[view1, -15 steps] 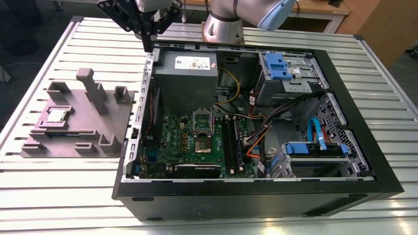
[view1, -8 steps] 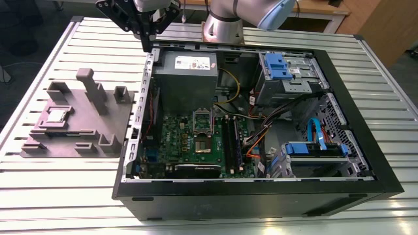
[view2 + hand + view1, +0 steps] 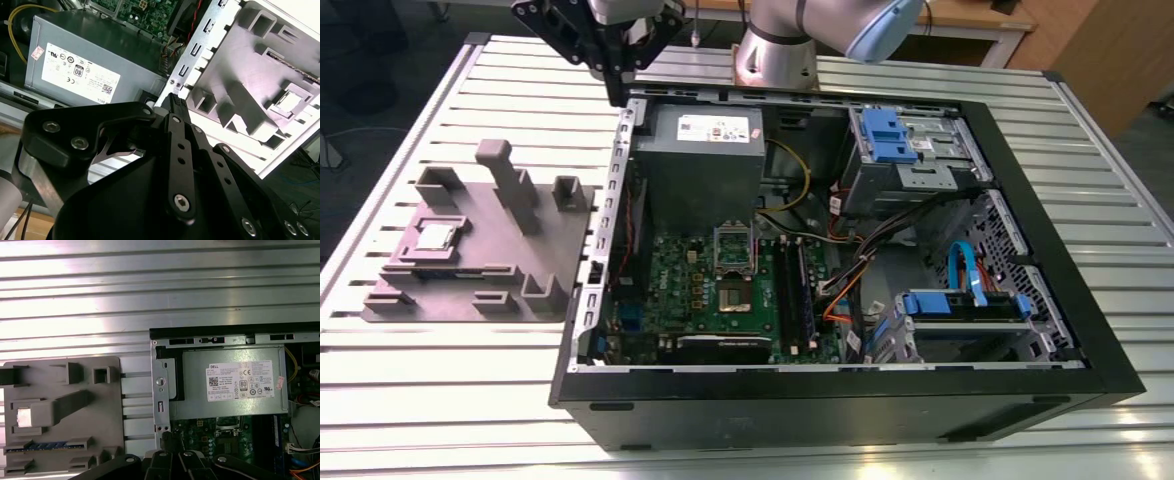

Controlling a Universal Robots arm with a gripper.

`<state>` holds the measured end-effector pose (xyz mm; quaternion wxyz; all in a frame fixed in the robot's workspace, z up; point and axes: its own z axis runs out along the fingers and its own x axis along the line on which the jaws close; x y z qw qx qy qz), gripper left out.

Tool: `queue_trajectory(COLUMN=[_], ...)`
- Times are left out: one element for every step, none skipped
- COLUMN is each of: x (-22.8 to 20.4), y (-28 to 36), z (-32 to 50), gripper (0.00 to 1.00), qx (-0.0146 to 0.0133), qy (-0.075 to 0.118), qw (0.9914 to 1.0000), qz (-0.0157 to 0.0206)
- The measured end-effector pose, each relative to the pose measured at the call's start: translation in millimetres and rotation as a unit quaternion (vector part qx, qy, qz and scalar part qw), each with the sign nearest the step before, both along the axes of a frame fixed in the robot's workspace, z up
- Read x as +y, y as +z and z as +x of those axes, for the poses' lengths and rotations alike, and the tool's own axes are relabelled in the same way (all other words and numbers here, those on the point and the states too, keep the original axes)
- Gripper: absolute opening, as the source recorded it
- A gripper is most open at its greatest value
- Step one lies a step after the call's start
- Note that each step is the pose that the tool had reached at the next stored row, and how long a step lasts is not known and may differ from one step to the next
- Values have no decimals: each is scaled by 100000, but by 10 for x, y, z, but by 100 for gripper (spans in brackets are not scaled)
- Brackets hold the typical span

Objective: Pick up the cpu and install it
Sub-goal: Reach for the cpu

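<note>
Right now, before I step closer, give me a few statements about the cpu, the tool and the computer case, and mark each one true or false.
1. The cpu lies on the grey holder block outside the computer case. True.
2. The tool is gripping the cpu. False: it holds nothing and hangs above the case's edge beside the power supply, apart from the cpu.
3. The case is open, and the green motherboard shows inside. True.
4. The holder block is on the exterior view's right of the case. False: it is on the exterior view's left.
</note>
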<state>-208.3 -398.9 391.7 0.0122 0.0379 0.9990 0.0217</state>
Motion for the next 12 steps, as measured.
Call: queue_trajectory(x=[0,0,0,0,0,0,0,0,0,0,0,0], y=[0,0,0,-1,-1,0,0,0,0,0,-1,-1], z=[-5,-8,-12,-16,-18,-20,-27,-35,-37,-38,-40,-44], gripper=[10,10,10,10,10,10,10,10,10,10,10,10], qx=[-4,-4,-2,-4,-3,-1,0,0,3,0,-2,-1], qy=[-2,0,0,4,5,6,3,0,-1,2,1,-4], qw=[100000,100000,100000,100000,100000,100000,100000,100000,100000,100000,100000,100000], qz=[4,1,1,5,3,-1,0,-2,-4,-1,3,7])
